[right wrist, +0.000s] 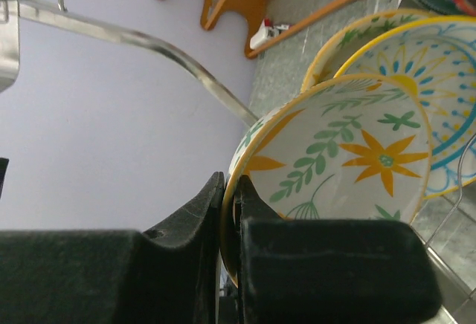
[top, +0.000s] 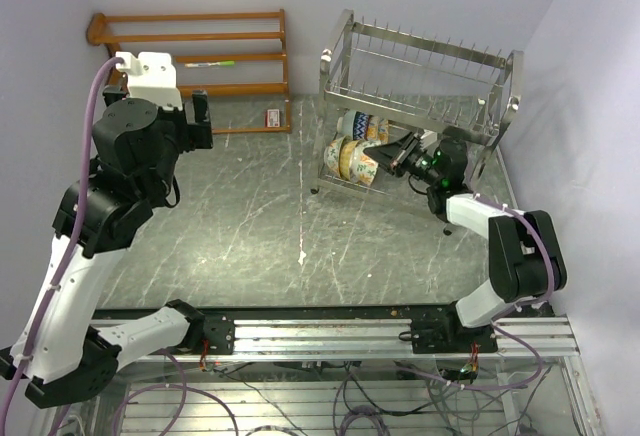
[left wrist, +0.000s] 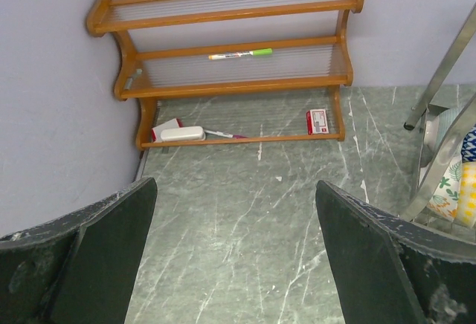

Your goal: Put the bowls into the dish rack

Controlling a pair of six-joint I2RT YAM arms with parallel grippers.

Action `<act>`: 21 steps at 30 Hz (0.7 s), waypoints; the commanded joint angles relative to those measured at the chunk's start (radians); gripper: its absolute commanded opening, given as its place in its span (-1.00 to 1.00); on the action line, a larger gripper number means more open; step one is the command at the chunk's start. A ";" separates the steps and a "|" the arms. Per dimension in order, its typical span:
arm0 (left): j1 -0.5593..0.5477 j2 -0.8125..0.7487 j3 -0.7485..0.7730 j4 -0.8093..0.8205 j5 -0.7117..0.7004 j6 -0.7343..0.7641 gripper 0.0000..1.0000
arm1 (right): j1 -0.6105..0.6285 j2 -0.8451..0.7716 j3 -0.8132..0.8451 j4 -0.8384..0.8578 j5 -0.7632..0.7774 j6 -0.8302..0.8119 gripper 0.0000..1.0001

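Observation:
The silver wire dish rack (top: 420, 81) stands at the back right. Several bowls (top: 352, 154) stand on edge in its lower tier. My right gripper (top: 395, 156) reaches into that tier and is shut on the rim of a cream bowl with orange flowers and green leaves (right wrist: 349, 160); the gripper (right wrist: 229, 190) pinches the yellow rim. A yellow-teal bowl (right wrist: 450, 94) and another bowl (right wrist: 349, 38) stand just behind it. My left gripper (top: 200, 116) is open and empty above the table at the left, also seen in its wrist view (left wrist: 234, 250).
A brown wooden slatted shelf (top: 200, 56) stands at the back left, holding a green marker (left wrist: 239, 54), a small red box (left wrist: 317, 121) and a white object (left wrist: 182, 134). A rack leg (left wrist: 439, 116) shows at the left wrist view's right edge. Walls close both sides.

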 commanded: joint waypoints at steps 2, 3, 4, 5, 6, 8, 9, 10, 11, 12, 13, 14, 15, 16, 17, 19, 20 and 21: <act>-0.005 0.009 0.000 0.048 0.019 0.028 0.98 | -0.038 0.028 0.041 0.097 0.063 0.007 -1.00; -0.005 0.013 -0.002 0.050 0.019 0.031 0.98 | -0.039 0.035 0.039 0.102 0.072 0.006 -1.00; -0.006 0.015 -0.003 0.053 0.021 0.033 0.98 | -0.041 0.040 0.039 0.104 0.078 0.006 -1.00; -0.006 0.017 -0.005 0.055 0.022 0.037 0.98 | -0.041 0.044 0.037 0.104 0.088 0.007 -1.00; -0.005 0.020 -0.006 0.059 0.025 0.040 0.98 | -0.041 0.047 0.028 0.106 0.099 0.010 -1.00; -0.005 0.026 -0.009 0.064 0.030 0.044 0.97 | -0.041 0.051 0.012 0.124 0.127 0.021 -1.00; -0.004 0.029 -0.010 0.067 0.033 0.045 0.98 | -0.041 0.051 0.001 0.133 0.141 0.027 -1.00; -0.004 0.032 -0.012 0.069 0.036 0.047 0.98 | -0.042 0.051 -0.007 0.145 0.157 0.030 -1.00; -0.005 0.036 -0.015 0.070 0.038 0.049 0.98 | -0.041 0.053 -0.013 0.152 0.167 0.030 -1.00; -0.005 0.038 -0.017 0.072 0.039 0.052 0.98 | -0.042 0.058 -0.017 0.161 0.175 0.031 -1.00; -0.005 0.042 -0.019 0.073 0.039 0.054 0.98 | -0.041 0.065 -0.020 0.176 0.179 0.037 -1.00; -0.005 0.044 -0.020 0.075 0.041 0.057 0.98 | -0.042 0.076 -0.024 0.191 0.182 0.046 -1.00; -0.005 0.046 -0.022 0.075 0.043 0.060 0.98 | -0.041 0.088 -0.030 0.225 0.182 0.059 -1.00; -0.005 0.050 -0.023 0.077 0.046 0.062 0.98 | -0.041 0.102 -0.034 0.243 0.181 0.074 -1.00; -0.005 0.053 -0.025 0.078 0.048 0.065 0.98 | -0.042 0.116 -0.033 0.256 0.176 0.089 -1.00; -0.005 0.057 -0.028 0.081 0.050 0.071 0.98 | -0.040 0.141 -0.041 0.294 0.167 0.107 -1.00; -0.005 0.059 -0.030 0.083 0.051 0.073 0.98 | -0.041 0.154 -0.048 0.312 0.166 0.116 -1.00; -0.005 0.060 -0.032 0.084 0.053 0.074 0.98 | -0.041 0.164 -0.055 0.328 0.163 0.125 -1.00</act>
